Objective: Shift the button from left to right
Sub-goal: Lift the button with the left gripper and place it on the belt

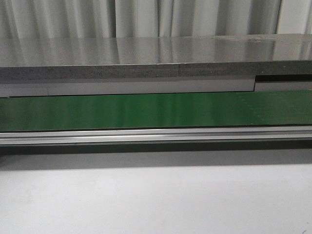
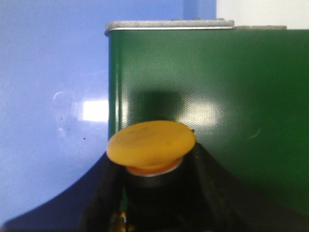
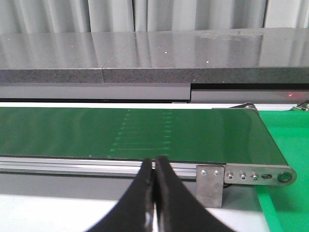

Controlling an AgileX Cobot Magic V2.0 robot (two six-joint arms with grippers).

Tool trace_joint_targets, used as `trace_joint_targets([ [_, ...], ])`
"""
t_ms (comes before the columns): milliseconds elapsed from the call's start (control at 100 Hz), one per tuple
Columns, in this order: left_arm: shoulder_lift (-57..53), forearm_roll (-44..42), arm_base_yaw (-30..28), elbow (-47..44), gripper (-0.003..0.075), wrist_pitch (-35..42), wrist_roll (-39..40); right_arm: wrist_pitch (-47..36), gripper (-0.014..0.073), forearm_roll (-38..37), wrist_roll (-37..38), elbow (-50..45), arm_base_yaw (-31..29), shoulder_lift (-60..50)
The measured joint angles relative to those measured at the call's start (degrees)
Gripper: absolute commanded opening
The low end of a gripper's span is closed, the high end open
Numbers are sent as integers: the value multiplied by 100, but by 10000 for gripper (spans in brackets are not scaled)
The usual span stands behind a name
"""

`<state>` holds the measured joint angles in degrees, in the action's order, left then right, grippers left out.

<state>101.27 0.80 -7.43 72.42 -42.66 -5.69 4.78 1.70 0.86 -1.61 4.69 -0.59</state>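
Observation:
In the left wrist view the button (image 2: 151, 146) shows its round orange-yellow cap, silvery collar and dark body held between my left gripper's (image 2: 154, 179) black fingers. It hangs over the end of the green conveyor belt (image 2: 207, 96), next to a blue surface (image 2: 48, 96). My right gripper (image 3: 155, 166) is shut and empty, its fingertips pressed together in front of the belt's aluminium rail (image 3: 72, 164), near the belt's right end. In the front view the belt (image 1: 156, 109) shows, but neither gripper nor the button is in that frame.
A grey stone-like counter (image 1: 146, 58) runs behind the belt, with pale curtains beyond. A white tabletop (image 1: 156, 200) lies in front of the rail. A metal bracket (image 3: 210, 186) and end plate (image 3: 263, 176) close the belt's right end, beside a bright green surface (image 3: 285, 145).

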Motion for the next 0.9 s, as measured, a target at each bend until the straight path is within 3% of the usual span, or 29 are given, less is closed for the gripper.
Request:
trace_joint_targets([
  [90,0,0,0,0,165,-2,0,0,-68,0,0,0,0,0],
  [240,0,0,0,0,473,-12,-31,0,-68,0,0,0,0,0],
  [330,0,0,0,0,576,-12,-31,0,-68,0,0,0,0,0],
  [900,-580,499,326,260,588,-158,-415,0,-68,0,0,0,0,0],
])
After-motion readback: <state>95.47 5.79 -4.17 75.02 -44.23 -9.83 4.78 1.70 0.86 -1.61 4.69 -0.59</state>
